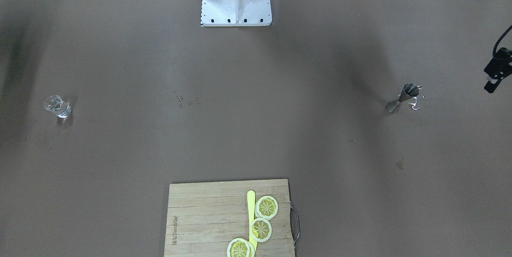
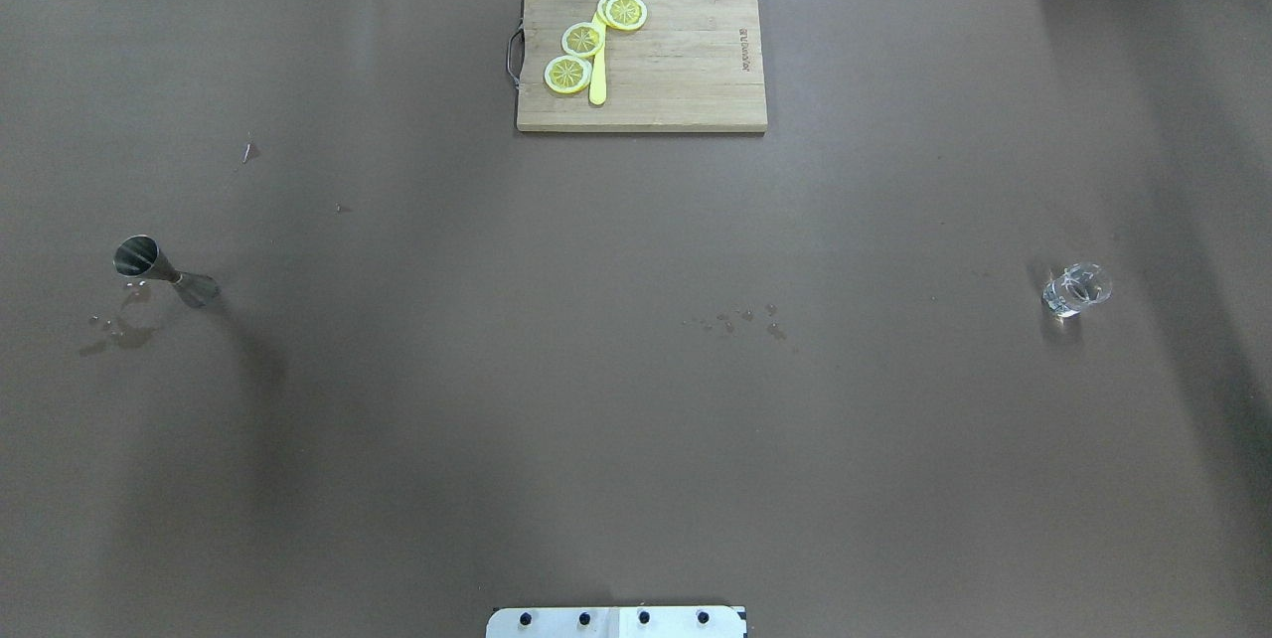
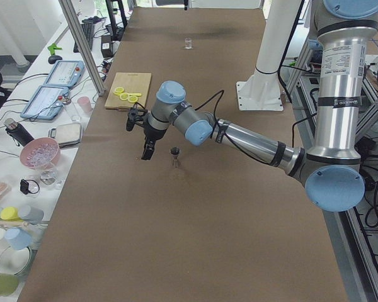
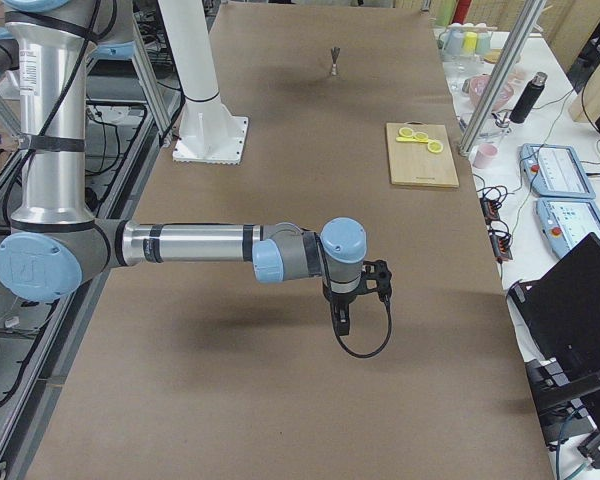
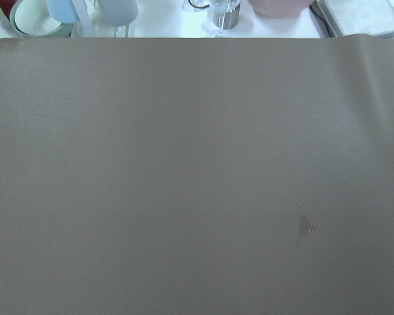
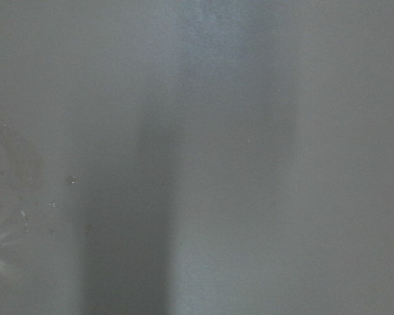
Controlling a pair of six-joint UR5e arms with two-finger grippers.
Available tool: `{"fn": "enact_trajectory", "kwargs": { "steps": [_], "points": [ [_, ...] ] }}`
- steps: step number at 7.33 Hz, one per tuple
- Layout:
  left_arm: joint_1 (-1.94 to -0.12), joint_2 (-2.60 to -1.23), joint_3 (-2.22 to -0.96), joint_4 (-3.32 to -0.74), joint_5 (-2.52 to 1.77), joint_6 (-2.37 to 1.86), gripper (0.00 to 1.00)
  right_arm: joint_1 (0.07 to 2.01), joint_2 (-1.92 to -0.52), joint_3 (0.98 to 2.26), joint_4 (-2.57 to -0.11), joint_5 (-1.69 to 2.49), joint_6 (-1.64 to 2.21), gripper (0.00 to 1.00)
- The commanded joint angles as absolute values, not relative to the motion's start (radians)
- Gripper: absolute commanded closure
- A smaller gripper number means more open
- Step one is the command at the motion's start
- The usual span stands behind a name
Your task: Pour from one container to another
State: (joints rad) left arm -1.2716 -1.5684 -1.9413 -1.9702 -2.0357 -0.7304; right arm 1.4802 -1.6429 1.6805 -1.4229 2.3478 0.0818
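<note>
Overhead exterior: hourglass steel jigger (image 2: 159,270) stood upright on matte brown bench (image 2: 596,399), far left, droplets (image 2: 119,328) beside it; clear shot glass (image 2: 1075,288) far right. Left gripper (image 3: 146,153), right gripper (image 4: 341,326): jaws' state couldn't be told.

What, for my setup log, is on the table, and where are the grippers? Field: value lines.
robot's left: steel hourglass jigger, upright, drops beside it
robot's right: small clear glass, upright
far edge: bamboo cutting board, yellow lemon slices on it
left gripper: over table, near jigger, not touching
right gripper: over table, open or shut unclear
</note>
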Motion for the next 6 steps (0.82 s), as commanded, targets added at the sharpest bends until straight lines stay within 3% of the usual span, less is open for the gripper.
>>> {"fn": "enact_trajectory", "kwargs": {
  "steps": [1, 4, 6],
  "points": [
    [-1.195, -1.568, -1.988, -2.043, -1.852, -0.868, 0.02, 1.436, -1.65, 1.697, -1.381, 2.394, 0.083, 0.0],
    [-1.103, -1.568, -2.019, -2.091, -1.632, -1.02, 0.02, 1.387, -1.817, 1.744, -1.022, 2.387, 0.08, 0.0],
    [-0.981, -1.548, -2.02, -2.143, -1.431, -1.142, 0.02, 1.326, -1.844, 1.741, -0.928, 2.382, 0.007, 0.0]
  ]
}}
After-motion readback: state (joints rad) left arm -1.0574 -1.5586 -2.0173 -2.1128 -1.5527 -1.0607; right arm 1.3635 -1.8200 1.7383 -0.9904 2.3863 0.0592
